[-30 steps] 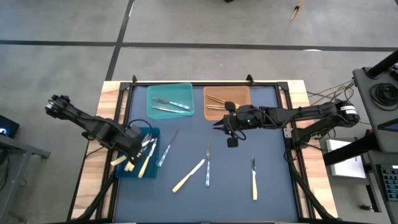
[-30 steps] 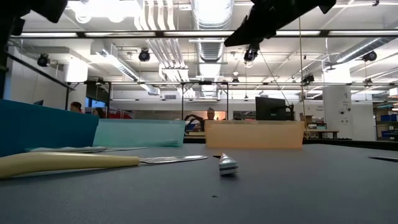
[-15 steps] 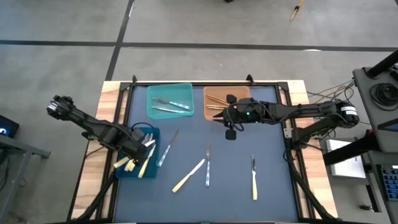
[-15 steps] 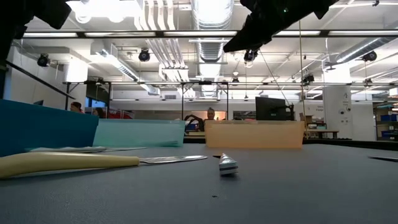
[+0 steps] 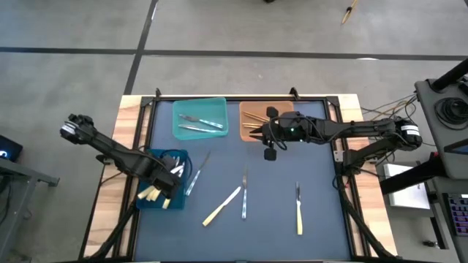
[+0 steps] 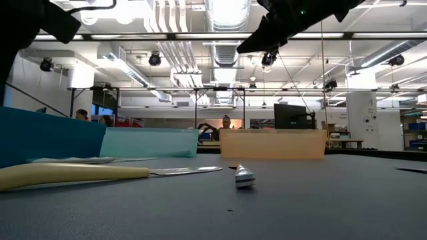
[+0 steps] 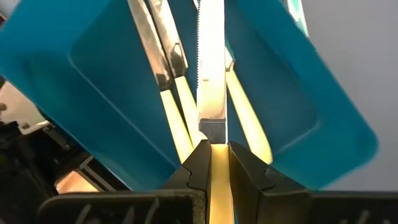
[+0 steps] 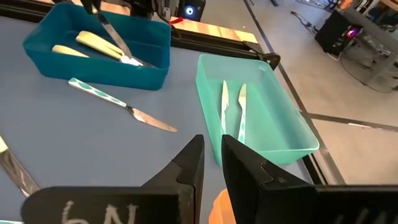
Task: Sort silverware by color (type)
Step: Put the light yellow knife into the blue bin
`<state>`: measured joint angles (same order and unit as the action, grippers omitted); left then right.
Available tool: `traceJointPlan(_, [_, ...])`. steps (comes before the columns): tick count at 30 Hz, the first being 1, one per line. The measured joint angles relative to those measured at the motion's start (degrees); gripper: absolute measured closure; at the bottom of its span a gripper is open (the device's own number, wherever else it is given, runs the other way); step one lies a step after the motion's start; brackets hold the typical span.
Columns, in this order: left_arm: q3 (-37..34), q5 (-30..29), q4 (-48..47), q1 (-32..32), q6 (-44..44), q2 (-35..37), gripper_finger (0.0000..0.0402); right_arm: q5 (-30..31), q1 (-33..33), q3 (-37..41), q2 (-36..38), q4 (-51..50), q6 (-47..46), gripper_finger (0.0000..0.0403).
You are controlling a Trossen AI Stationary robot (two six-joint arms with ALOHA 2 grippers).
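Note:
My left gripper (image 5: 167,177) (image 7: 217,149) points down over the dark blue bin (image 5: 183,156) (image 7: 93,74), shut on a yellow-handled knife (image 7: 210,68). Other yellow-handled pieces (image 7: 177,106) lie in that bin. My right gripper (image 5: 254,134) (image 8: 211,163) hovers at the left edge of the orange bin (image 5: 281,111), its fingers slightly apart with nothing between them. On the mat lie a teal-handled knife (image 5: 195,175), a yellow-handled knife (image 5: 221,206), a silvery piece (image 5: 244,193) and another yellow-handled knife (image 5: 298,209). My left gripper pinches the knife's yellow handle (image 7: 219,163) between its two fingers, just behind the blade. The fingers come from above and lie along the knife. The serrated blade (image 7: 210,56) points away from the fingers, down into the blue bin; whether it touches the pieces below I cannot tell.
The light teal bin (image 5: 199,118) (image 8: 273,118) at the back holds two teal-handled pieces. The orange bin holds orange-tan pieces (image 5: 254,119). In the low view a yellow handle (image 6: 67,175) lies on the near mat, and people show in the room far behind.
My left gripper has sunk and moved a little toward the near edge, lowering the knife into the blue bin. My right gripper has swung toward the far edge, to the orange bin's left edge.

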<state>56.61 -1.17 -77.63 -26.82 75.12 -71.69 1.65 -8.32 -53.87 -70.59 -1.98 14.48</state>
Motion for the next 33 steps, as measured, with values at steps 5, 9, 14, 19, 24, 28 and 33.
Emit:
traceJointPlan(5, [-1.69, -3.78, 0.78, -0.01, -0.03, 0.31, 0.0385, -0.06, 0.02, 0.00, 0.00, 1.08, 0.09, 0.0355])
traceJointPlan(9, [-3.81, -6.37, 2.19, 0.01, -0.04, 1.44, 0.0385, -0.04, 0.02, 0.00, 0.00, 1.49, 0.29, 0.0355])
traceJointPlan(14, [-7.38, -6.42, 2.62, 0.02, 0.06, 2.56, 0.0385, -0.04, 0.02, 0.00, 0.00, 1.64, 0.92, 0.0355])
traceJointPlan(19, [-10.32, -6.42, 5.42, 0.02, 0.64, 3.85, 0.0385, -0.04, 0.02, 0.00, 0.00, 2.45, 1.20, 0.0355])
traceJointPlan(24, [-12.79, -6.43, 9.99, 0.02, 0.80, 5.38, 0.0385, -0.03, 0.02, 0.00, 0.00, 2.79, 1.20, 0.0355])
traceJointPlan(28, [-13.75, -7.96, 10.92, 0.02, 0.86, 5.76, 0.0383, -0.02, 0.02, 0.00, 0.00, 2.94, 1.20, 0.0355])
traceJointPlan(33, [-14.02, -8.85, 11.13, 0.02, 0.86, 5.80, 0.0373, -0.04, 0.02, 0.00, 0.00, 3.18, 1.15, 0.0355])
